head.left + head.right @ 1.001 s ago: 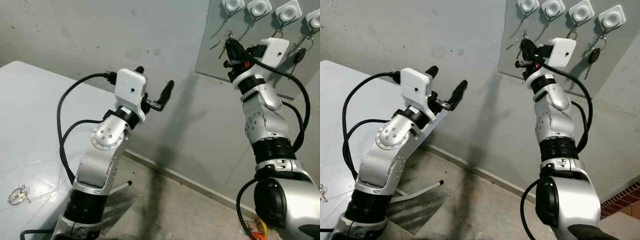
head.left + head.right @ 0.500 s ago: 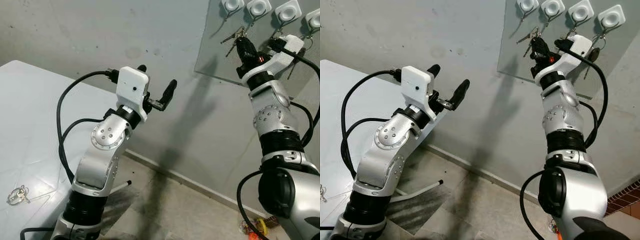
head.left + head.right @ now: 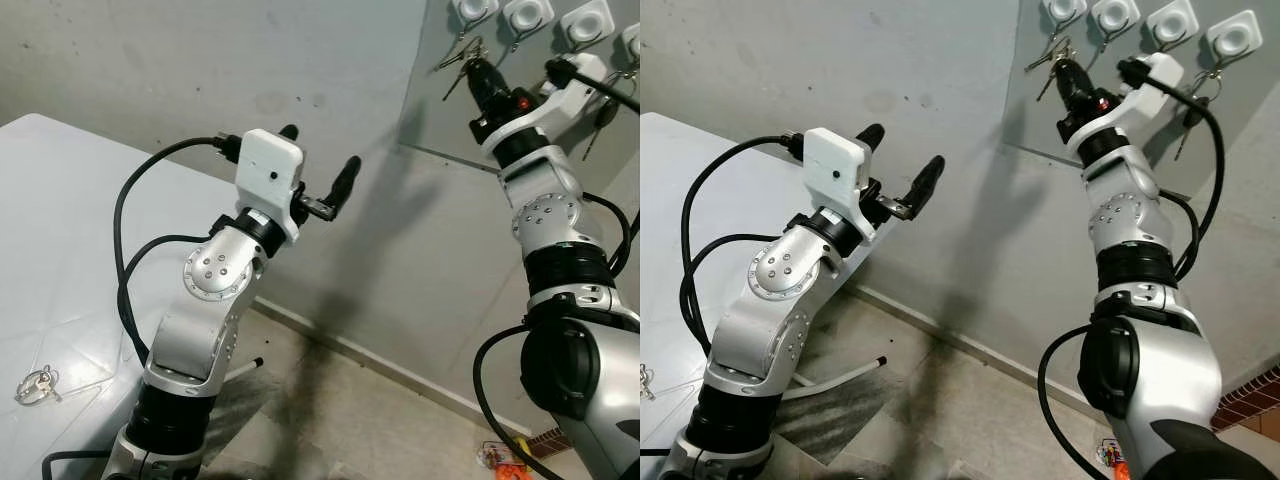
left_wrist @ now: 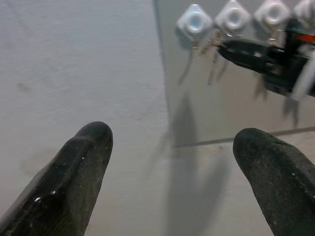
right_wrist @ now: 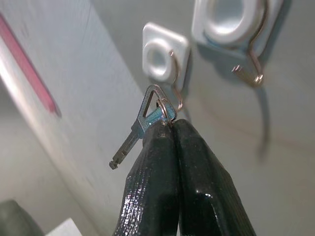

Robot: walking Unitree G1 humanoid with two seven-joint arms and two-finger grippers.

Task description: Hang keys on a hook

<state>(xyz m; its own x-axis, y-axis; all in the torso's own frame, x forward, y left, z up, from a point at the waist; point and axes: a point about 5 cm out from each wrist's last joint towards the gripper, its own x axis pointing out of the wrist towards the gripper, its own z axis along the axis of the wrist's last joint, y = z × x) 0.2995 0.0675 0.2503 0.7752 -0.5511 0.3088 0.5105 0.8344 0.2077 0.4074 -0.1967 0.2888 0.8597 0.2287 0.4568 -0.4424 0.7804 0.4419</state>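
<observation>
Right wrist view reveals the right end effector (image 5: 170,125) clenched on the keys (image 5: 142,125) beside a hook (image 5: 174,81).

The keys (image 5: 142,129) include a blue-grey key with a triangular bow on a small metal ring. The ring is pinched between the closed fingertips (image 5: 170,129) of the right gripper (image 3: 1068,72). The key hangs tilted, blade pointing down and away from the ring. The ring sits just below the wire hook (image 5: 175,83), which is mounted on a white square pad near the panel's (image 3: 430,110) upper left corner.
</observation>
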